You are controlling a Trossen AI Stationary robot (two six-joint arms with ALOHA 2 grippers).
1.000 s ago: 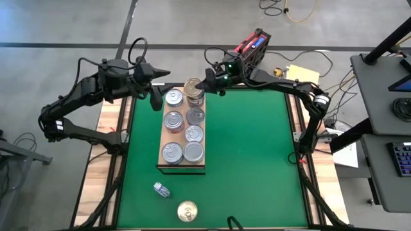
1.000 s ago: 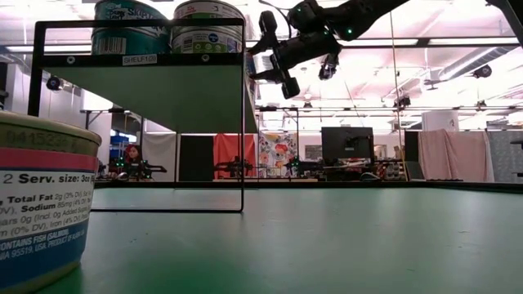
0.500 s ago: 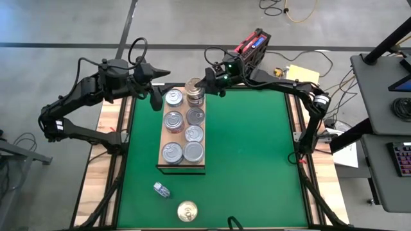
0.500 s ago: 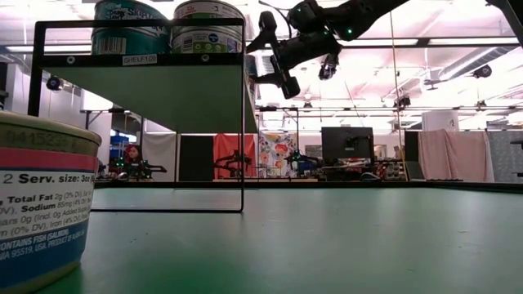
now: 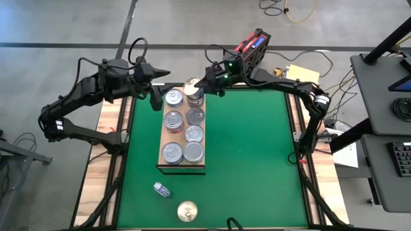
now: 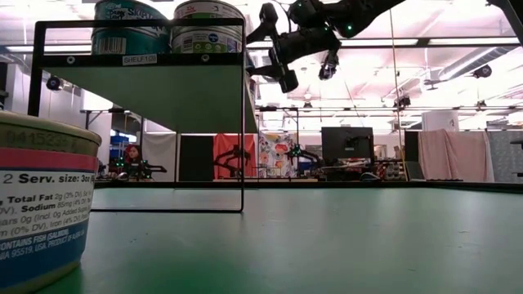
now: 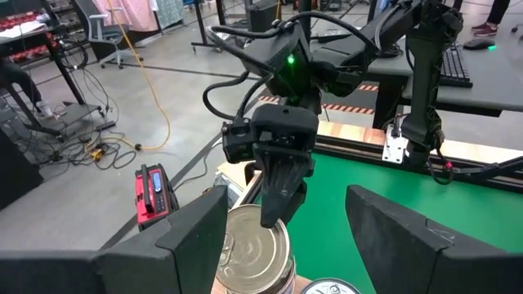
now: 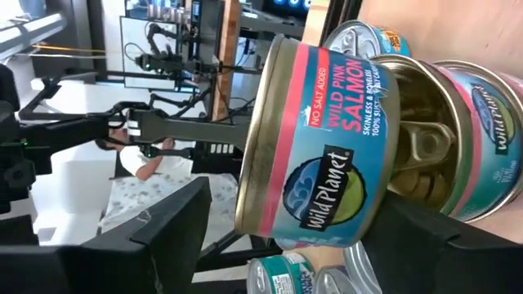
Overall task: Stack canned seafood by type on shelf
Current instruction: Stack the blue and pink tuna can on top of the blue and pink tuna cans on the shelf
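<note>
The wooden shelf (image 5: 183,168) carries two rows of tins. At its far right corner a gold-lidded salmon tin (image 5: 192,86) (image 8: 319,139) sits on a second salmon tin (image 8: 458,139), part of whose lid shows. My right gripper (image 5: 207,82) (image 6: 278,47) is open at that stack's right side, one finger above the other, the upper tin in front of the gap (image 8: 298,200). My left gripper (image 5: 156,97) (image 7: 286,196) hovers open off the shelf's far left corner, facing the stack. A loose gold-lidded tin (image 5: 187,211) (image 6: 37,204) stands on the mat near the near edge.
Silver-lidded tins (image 5: 173,120) fill most of the shelf, which stands raised on a black frame (image 6: 243,114). A small crumpled object (image 5: 161,189) lies on the green mat (image 5: 257,160) near the loose tin. The mat's right half is open room.
My right gripper has risen a little beside the far right stack, its fingers staying apart. The upper salmon tin has tipped; the other tins have kept their places.
</note>
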